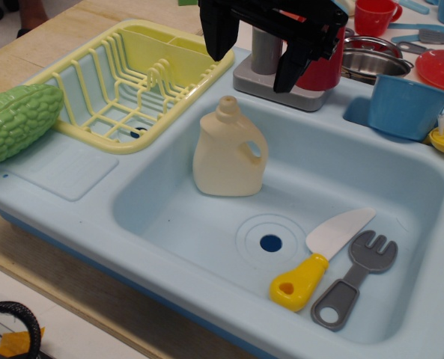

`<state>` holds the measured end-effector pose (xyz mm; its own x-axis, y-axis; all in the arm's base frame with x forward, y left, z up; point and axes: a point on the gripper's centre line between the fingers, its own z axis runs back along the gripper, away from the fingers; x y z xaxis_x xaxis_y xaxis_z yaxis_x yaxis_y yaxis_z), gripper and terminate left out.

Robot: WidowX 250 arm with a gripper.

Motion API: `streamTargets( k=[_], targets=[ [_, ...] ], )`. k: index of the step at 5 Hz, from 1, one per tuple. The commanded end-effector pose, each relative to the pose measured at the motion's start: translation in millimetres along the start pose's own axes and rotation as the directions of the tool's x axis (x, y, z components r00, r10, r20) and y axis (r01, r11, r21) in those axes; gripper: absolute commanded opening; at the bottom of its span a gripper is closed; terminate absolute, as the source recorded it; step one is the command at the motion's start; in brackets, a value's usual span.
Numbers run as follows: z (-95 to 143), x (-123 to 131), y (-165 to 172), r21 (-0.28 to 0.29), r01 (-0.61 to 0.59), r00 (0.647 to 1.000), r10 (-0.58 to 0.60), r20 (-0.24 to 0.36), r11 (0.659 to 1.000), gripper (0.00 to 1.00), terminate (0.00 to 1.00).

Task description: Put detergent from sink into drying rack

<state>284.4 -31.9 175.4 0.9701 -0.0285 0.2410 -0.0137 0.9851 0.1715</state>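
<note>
The cream detergent jug [229,153] stands upright in the light blue sink [207,224], against its far left wall, handle to the right. The pale yellow drying rack [135,82] sits on the sink's left top, empty. My black gripper [253,63] hangs open above the jug and a little behind it, its two fingers spread wide with nothing between them. It is well clear of the jug's cap.
A toy knife with a yellow handle [323,258] and a grey fork [353,278] lie in the sink's right half near the drain [270,242]. A green bumpy vegetable [16,120] lies left of the rack. A grey faucet base [278,82], blue cup [405,105], red cup [373,15] and pot stand behind.
</note>
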Motion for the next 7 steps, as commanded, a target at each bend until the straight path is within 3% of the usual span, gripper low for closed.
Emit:
streamTargets(
  k=[1,2,3,4,5,7],
  targets=[
    [0.0,0.0,0.0,0.0,0.0,1.0,0.0,0.0,1.0,1.0,0.0],
    [1.4,7.5,5.3,-0.036,0.237,0.972,-0.236,0.02,0.971,1.0,0.0],
    [0.0,12.5,18.0,-0.103,0.459,0.888,-0.454,0.071,0.883,1.0,0.0],
    [-3.6,9.1,24.9,-0.141,0.545,0.838,-0.535,0.104,0.827,1.0,0.0],
    [-6.8,-2.4,20.1,-0.205,0.564,0.826,-0.547,0.135,0.8,1.0,0.0],
    [-20.4,-15.7,10.7,-0.247,0.557,0.831,-0.53,0.169,0.793,1.0,0.0]
  ],
)
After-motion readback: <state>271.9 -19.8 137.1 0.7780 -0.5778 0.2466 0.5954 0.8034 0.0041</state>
